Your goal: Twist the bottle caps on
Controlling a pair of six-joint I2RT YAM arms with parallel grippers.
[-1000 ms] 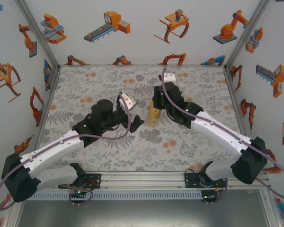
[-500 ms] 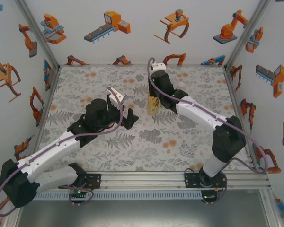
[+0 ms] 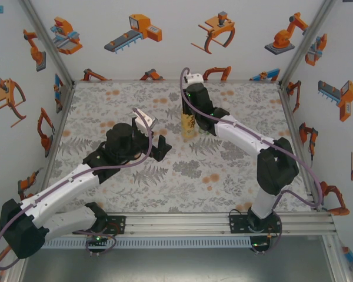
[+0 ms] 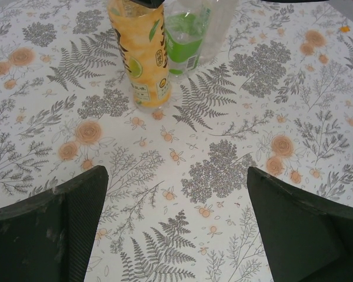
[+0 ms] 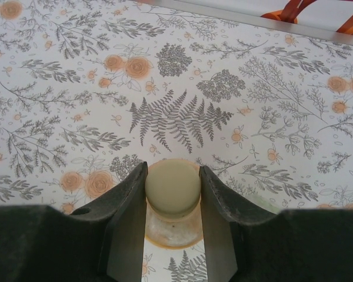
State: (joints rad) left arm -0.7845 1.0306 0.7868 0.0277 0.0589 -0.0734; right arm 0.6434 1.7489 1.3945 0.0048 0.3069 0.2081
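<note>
Above the table [image 3: 235, 176], left of centre, L gripper [image 3: 157, 147] is spread wide, empty, near the yellow bottle [image 4: 140, 53]. R gripper [image 5: 172, 175] pinches its cap [image 5: 172, 189], prob. mid-screw. Clear bottle [image 4: 191, 35] stands just behind; can't tell if capped.

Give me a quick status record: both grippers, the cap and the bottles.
left gripper: open, empty
right gripper: shut on cap from above
cap: pale, sitting on top of amber bottle
amber bottle: upright on table
clear bottle: green label, close beside amber bottle
</note>
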